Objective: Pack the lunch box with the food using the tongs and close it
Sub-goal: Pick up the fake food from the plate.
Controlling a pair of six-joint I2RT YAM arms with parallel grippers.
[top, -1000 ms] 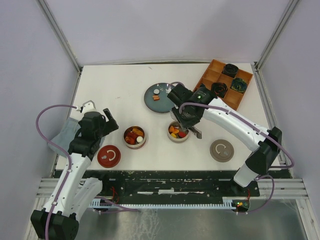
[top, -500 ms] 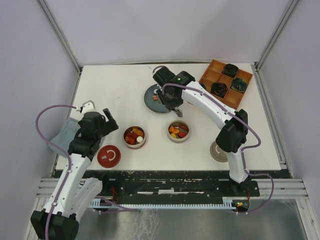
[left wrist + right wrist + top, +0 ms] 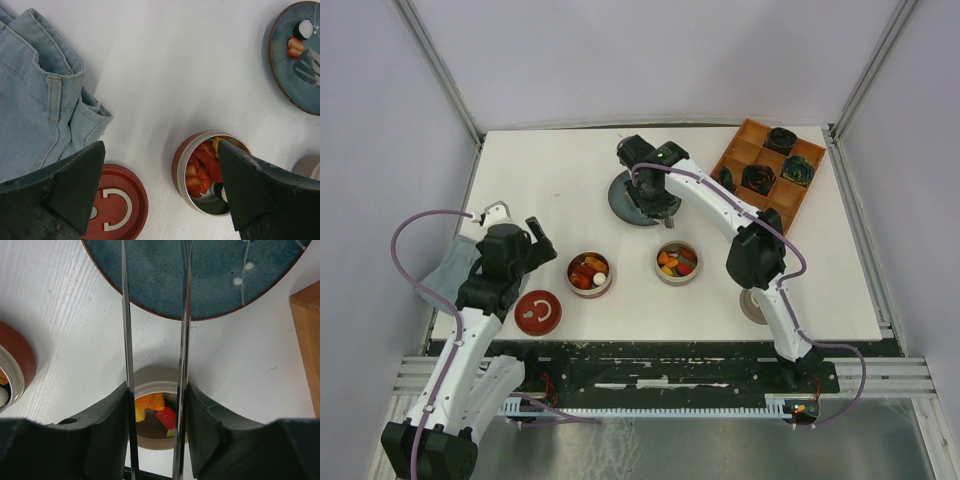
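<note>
My right gripper (image 3: 656,200) is shut on the silver tongs (image 3: 185,315) and hangs over the dark blue plate (image 3: 621,197). The tongs' two arms stand apart and reach out across the plate (image 3: 215,275). Their flat tip (image 3: 310,67) sits just beside a red piece of food (image 3: 295,47) and a white-and-black piece (image 3: 303,29) on the plate. The red round lunch box (image 3: 589,273) and the beige one (image 3: 677,262) stand uncovered with food inside. My left gripper (image 3: 160,150) hangs open above the table between the red lid (image 3: 107,205) and the red box (image 3: 210,175).
A beige lid (image 3: 758,300) lies at the right, partly behind my right arm. An orange wooden tray (image 3: 765,165) of dark coiled rosettes stands at the back right. Folded blue jeans (image 3: 40,100) lie at the left edge under my left arm.
My right arm has swung from above the beige box back and left to the plate, with the tongs still in it. The tongs' arms have spread wider. The left arm has not moved.
</note>
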